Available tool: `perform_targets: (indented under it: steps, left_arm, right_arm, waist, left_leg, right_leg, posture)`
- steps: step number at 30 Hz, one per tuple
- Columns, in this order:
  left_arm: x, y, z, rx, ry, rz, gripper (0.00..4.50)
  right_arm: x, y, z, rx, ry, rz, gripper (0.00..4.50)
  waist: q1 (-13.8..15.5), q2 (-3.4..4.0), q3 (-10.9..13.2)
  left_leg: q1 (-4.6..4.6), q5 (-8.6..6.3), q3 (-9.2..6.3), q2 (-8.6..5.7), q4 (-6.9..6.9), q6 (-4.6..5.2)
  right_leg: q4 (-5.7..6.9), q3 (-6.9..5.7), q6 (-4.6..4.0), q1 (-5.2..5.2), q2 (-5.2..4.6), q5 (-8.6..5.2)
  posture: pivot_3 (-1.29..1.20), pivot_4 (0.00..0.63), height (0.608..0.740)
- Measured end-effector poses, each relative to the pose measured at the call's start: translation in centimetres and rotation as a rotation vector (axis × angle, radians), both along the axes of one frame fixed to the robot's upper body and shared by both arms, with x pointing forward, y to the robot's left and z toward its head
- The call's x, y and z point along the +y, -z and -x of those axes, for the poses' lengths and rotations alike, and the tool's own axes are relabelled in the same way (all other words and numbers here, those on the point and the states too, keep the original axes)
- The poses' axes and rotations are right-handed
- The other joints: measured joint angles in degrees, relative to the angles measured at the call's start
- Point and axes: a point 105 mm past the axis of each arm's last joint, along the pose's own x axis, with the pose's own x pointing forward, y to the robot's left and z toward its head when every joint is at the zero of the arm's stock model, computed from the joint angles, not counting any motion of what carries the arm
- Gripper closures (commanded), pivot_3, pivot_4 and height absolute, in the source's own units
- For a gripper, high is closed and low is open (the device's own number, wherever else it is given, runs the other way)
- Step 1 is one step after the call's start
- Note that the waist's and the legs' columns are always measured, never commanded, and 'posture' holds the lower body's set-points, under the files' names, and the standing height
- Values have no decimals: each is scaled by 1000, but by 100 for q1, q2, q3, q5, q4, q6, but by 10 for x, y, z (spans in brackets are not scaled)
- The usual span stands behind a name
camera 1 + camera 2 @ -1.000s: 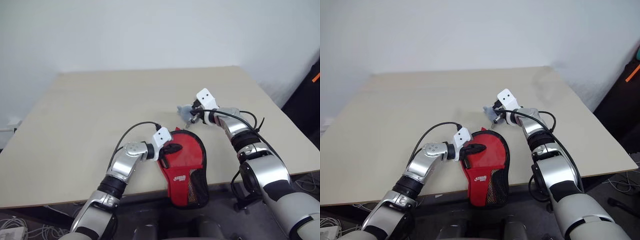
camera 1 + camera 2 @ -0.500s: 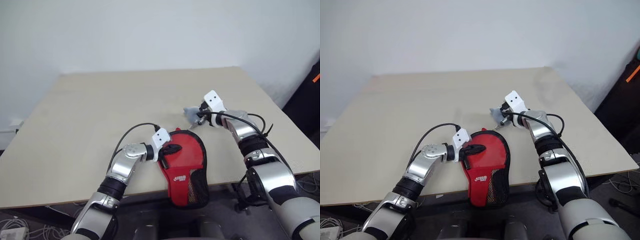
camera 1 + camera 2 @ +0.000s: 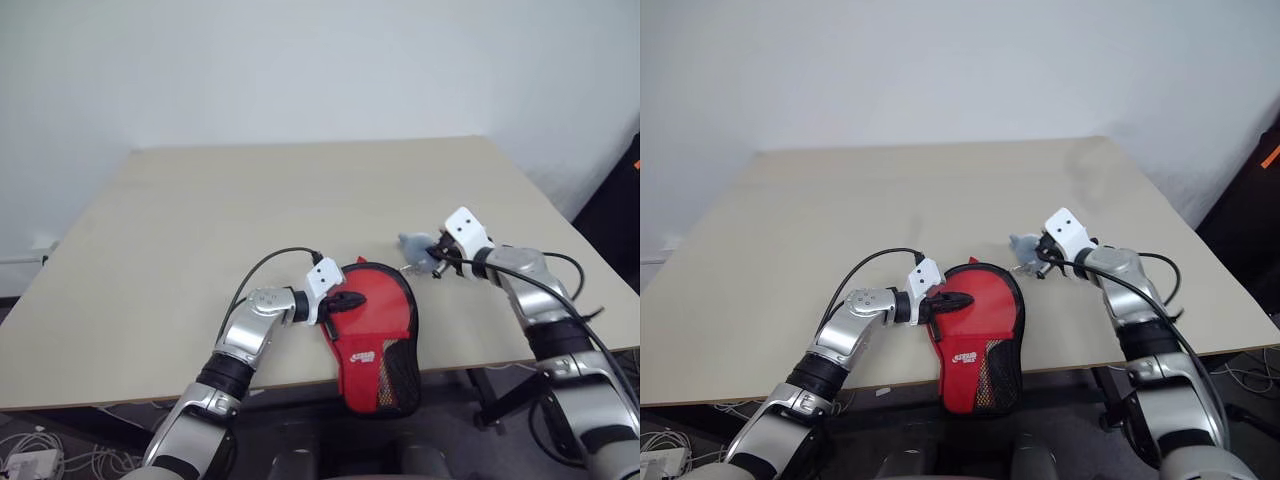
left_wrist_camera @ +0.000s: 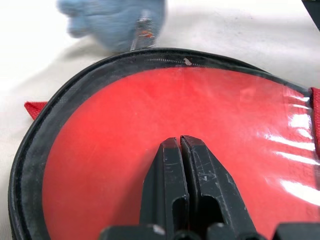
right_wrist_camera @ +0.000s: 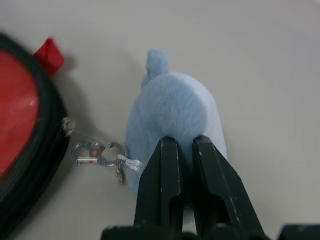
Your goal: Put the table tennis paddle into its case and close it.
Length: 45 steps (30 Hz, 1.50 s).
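Observation:
The case (image 3: 372, 335) lies flat at the table's front edge, its narrow end hanging over the edge. The table tennis paddle's red face (image 4: 115, 145) shows through the case's see-through side; its handle is hidden. My left gripper (image 3: 354, 298) is shut, fingertips resting on that clear face (image 4: 180, 142). A small pale blue-grey plush lump (image 5: 170, 107) lies just right of the case's round end, joined by a metal clip (image 5: 95, 152) to the black rim. My right gripper (image 3: 433, 258) is shut on the lump.
The beige table (image 3: 200, 220) is bare behind and to the left of the case. Its right edge runs close beside my right arm. A red fabric tab (image 5: 50, 55) sticks out from the case's rim.
My right gripper has moved right and nearer to the table's front, taking the plush lump with it along the case's rim. The left gripper has stayed on the case.

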Motion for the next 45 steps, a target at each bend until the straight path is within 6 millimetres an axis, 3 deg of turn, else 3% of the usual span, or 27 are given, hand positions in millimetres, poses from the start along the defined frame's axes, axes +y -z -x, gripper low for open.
perform_targets:
  steps: [9,15,27,30,33,38,45]
  left_arm:
    - [-3,1,1,14,22,-2,4500]
    - [-3,3,0,26,24,-4,4500]
    - [-4,3,-2,30,30,-3,4500]
    - [-5,3,-2,29,32,0,4500]
    - [-5,4,-2,31,32,0,4500]
    - [-5,4,-3,31,35,-2,4500]
    - [-5,4,-5,30,35,-4,4500]
  right_arm:
    - [-24,-6,53,109,-94,19,4490]
    - [-27,-3,59,133,-82,23,4490]
    - [-17,-42,39,108,-91,-72,551]
    - [-12,-61,37,99,-141,-99,551]
    - [-23,-69,27,73,-129,-65,551]
    - [-31,-66,3,105,-85,-44,551]
    - [-21,-53,-27,207,-84,-59,551]
  waist:
    - [58,5,-4]
    - [137,4,-5]
    - [141,3,-5]
    - [149,3,-5]
    - [150,0,-6]
    - [140,6,-9]
    - [135,16,-13]
  left_leg:
    - [3,-24,-39,2,30,39]
    - [6,-34,-65,2,52,53]
    - [4,-37,-101,-2,68,57]
    - [3,-39,-105,-2,71,61]
    - [3,-41,-106,-3,73,64]
    - [2,-40,-105,-4,73,62]
    - [1,-39,-101,-5,74,61]
  right_leg:
    - [-9,-23,13,27,-6,-23]
    - [-18,-36,13,51,-10,-25]
    - [-22,-47,14,71,-18,-26]
    - [-22,-54,14,73,-20,-26]
    - [-23,-57,14,75,-22,-26]
    - [-21,-59,15,73,-23,-26]
    - [-16,-61,14,68,-24,-25]
  posture:
    - [0,0,706]
    - [0,0,706]
    - [0,0,706]
    - [0,0,706]
    - [0,0,706]
    - [0,0,706]
    - [0,0,706]
